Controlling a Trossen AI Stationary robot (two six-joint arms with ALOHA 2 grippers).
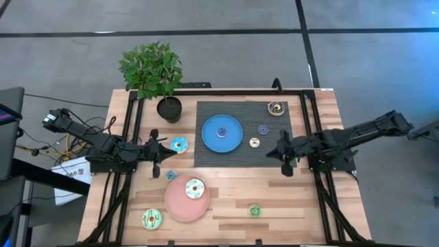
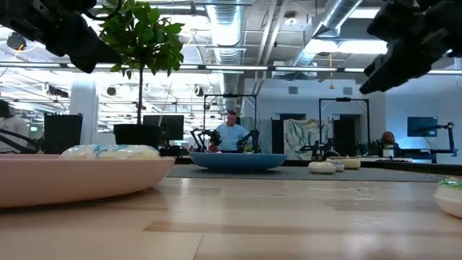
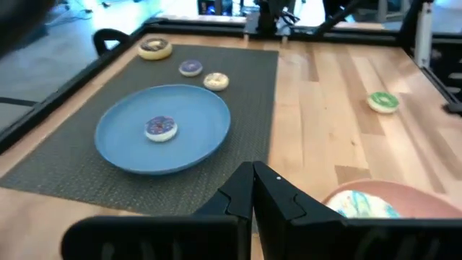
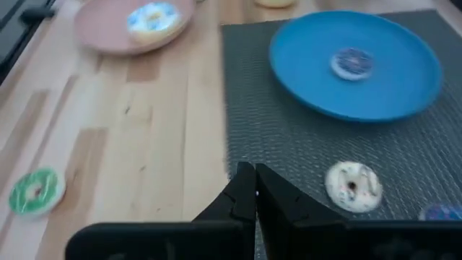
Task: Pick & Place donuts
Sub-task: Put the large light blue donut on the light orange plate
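At the near edge of the table [image 1: 274, 199], a green donut [image 1: 151, 219] lies on bare wood at the near left corner. A green mini [image 1: 254, 210] lies farther right, well apart from it.

Next back, the pink plate [image 1: 180, 206] carries the white donut [image 1: 194, 189] on its far part. A blue mini [image 1: 170, 175] lies on the wood just beyond the plate's left rim.

At mid-depth both arms reach inward from the table sides. The left pincer [image 1: 156, 157] is closed and empty, poised just left of the light blue donut [image 1: 178, 145], which rests on wood between the pincer and the dark mat [image 1: 206, 159]. The right pincer [image 1: 282, 154] is closed and empty, at the mat's right edge.

On the mat, the blue plate [image 1: 233, 140] sits in the left half with one small purple-iced donut [image 1: 221, 132] on it. The cream mini [image 1: 254, 143] lies just right of the plate; the purple mini [image 1: 263, 129] lies beyond it. The brown donut [image 1: 276, 108] occupies the mat's far right corner.

A potted plant [image 1: 154, 72] stands at the far left of the table. In the low view, a seated person [image 2: 231, 133] is visible in the room behind.
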